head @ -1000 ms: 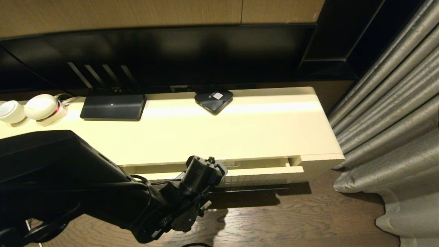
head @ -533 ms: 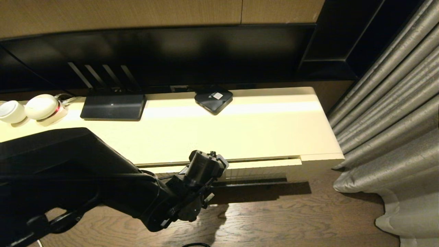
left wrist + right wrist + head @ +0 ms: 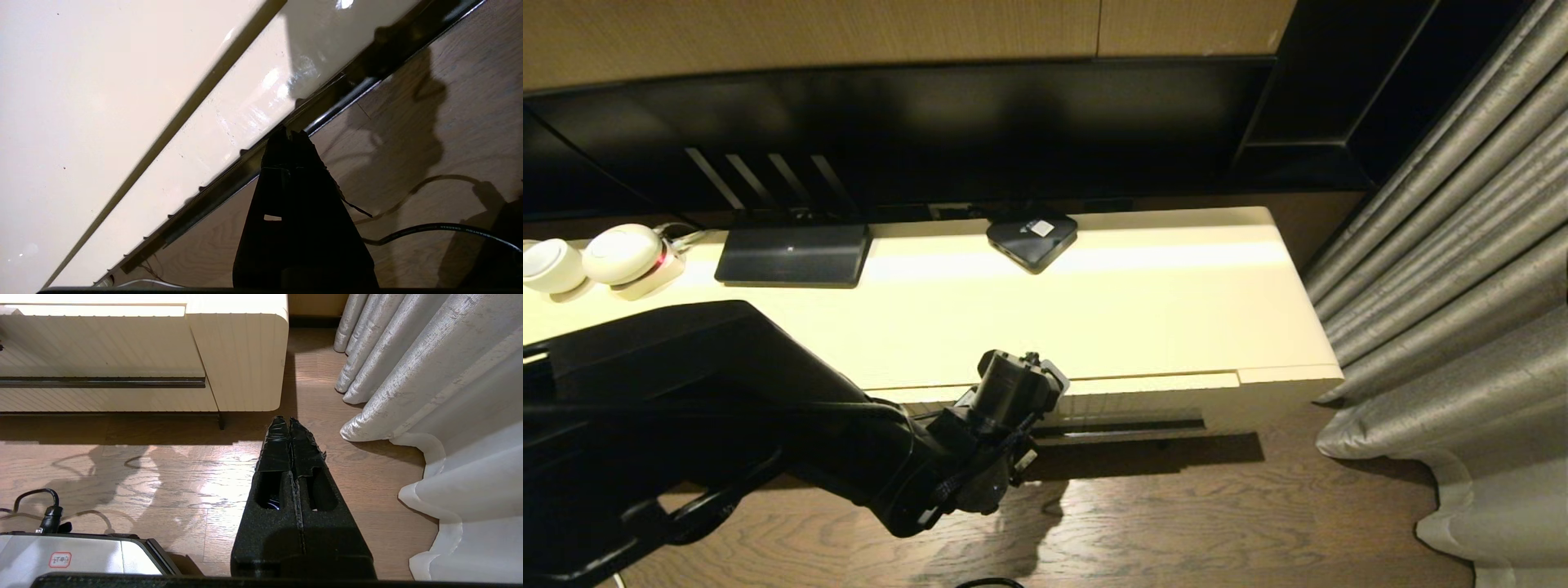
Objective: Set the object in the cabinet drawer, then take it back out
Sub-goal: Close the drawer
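The cabinet drawer (image 3: 1143, 398) looks pushed all the way in, its ribbed front level with the rest of the long cream cabinet (image 3: 1094, 310). The water bottle cannot be seen in any view.

On top of the cabinet, at the back, sit a flat black box (image 3: 792, 255) and a small black square box (image 3: 1032, 238). Two round white things (image 3: 619, 255) sit at the cabinet's left end. A dark TV (image 3: 915, 131) hangs on the wall above the cabinet. Grey curtains (image 3: 1454, 269) hang just past the cabinet's right end.

The left gripper (image 3: 291, 134) has its fingers pressed together and holds nothing. Its tip is right at the dark slot handle (image 3: 327, 114) under the drawer front; I cannot tell if it touches. From the head view the big black left arm (image 3: 768, 433) covers the left part of the drawer front.

In front of the cabinet is open wooden floor (image 3: 1217, 523). The left wrist view shows a black cable (image 3: 441, 228) lying on the floor near the gripper.

The right gripper (image 3: 290, 422) hangs low over the floor, well away from the cabinet, fingers pressed together and empty. Its view shows the cabinet's rounded right corner (image 3: 269, 355), with a strip of floor between it and the curtains, and a grey-white flat part (image 3: 81, 555) close to the camera.
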